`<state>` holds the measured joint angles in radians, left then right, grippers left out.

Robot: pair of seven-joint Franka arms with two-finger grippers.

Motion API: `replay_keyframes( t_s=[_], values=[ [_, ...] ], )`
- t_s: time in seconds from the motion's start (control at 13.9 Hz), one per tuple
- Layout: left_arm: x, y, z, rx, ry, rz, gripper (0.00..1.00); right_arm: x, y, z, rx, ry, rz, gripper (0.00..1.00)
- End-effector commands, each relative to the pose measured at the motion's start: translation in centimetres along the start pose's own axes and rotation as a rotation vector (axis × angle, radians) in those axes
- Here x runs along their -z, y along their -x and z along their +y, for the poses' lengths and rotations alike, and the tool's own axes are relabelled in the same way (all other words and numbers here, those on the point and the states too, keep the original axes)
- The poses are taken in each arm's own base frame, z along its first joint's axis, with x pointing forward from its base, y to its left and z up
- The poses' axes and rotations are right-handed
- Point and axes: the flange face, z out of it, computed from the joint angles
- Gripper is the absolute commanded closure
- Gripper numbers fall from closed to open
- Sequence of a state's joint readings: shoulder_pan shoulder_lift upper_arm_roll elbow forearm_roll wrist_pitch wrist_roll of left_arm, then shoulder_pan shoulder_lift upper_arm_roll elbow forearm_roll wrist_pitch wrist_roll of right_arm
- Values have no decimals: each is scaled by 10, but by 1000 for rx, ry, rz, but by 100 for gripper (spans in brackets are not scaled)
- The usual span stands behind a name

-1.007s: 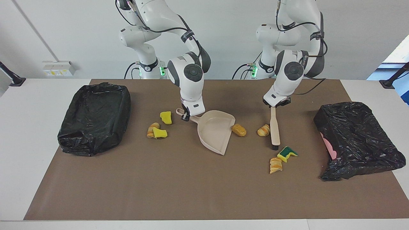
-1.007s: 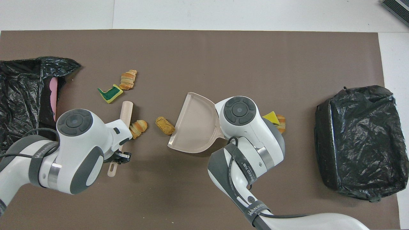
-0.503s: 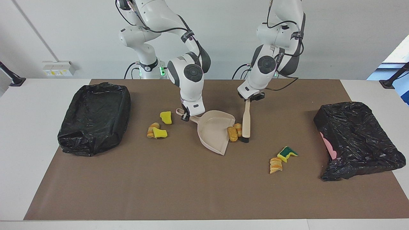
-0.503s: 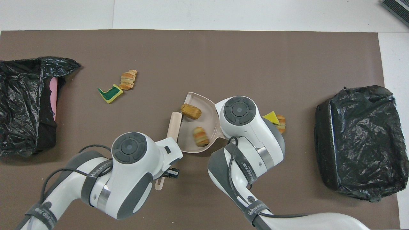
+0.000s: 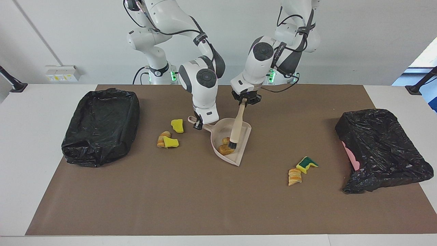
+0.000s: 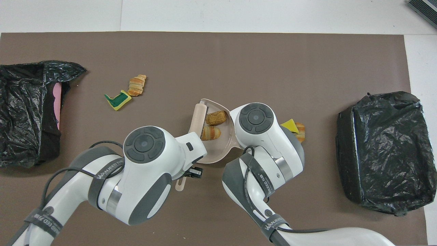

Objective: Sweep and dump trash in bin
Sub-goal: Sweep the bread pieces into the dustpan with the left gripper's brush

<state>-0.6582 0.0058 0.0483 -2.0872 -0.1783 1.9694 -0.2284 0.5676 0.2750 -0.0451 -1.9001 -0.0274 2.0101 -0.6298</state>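
The right gripper (image 5: 198,123) has its fingers closed on the handle of the beige dustpan (image 5: 228,147), which lies flat on the brown worktop (image 5: 205,205) with its open mouth toward the left arm's end. The left gripper (image 5: 245,100) has its fingers clamped on the handle of the brush (image 5: 237,126), whose long axis slants down from the fingers into the pan, bristles touching two pastry lumps (image 6: 213,124) already inside.

The coming move likely turns on the rest of the trash: a pastry lump (image 5: 294,176) and green-backed sponge chunk (image 5: 307,164) lie touching, toward the left arm's end and farther from the robots than the pan, so the brush arm is nearer. A yellow sponge chunk (image 5: 177,125) and a sponge-and-pastry pair (image 5: 166,141) lie beside the pan toward the right arm's end, where one black-lined bin (image 5: 100,124) stands; another bin (image 5: 382,150) stands at the left arm's end.
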Motion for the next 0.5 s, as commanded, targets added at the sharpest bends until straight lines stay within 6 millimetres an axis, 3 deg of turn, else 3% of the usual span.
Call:
replay_keyframes(
  t_s=[0.0,0.14,0.29,0.36,0.43],
  values=[
    [18,-19,-54,61,-43,-26,100,-9,2,6,-24,26,-14,100],
    [22,-36,-101,124,-68,-17,100,-6,0,5,-26,25,-15,100],
    [36,-53,-155,198,-88,-32,100,10,-9,1,-43,25,-19,100],
    [41,-59,-186,185,-133,-44,100,14,-14,3,-44,22,-28,100],
    [49,-65,-202,135,-157,-40,100,17,-16,4,-47,23,-25,100]
  ],
)
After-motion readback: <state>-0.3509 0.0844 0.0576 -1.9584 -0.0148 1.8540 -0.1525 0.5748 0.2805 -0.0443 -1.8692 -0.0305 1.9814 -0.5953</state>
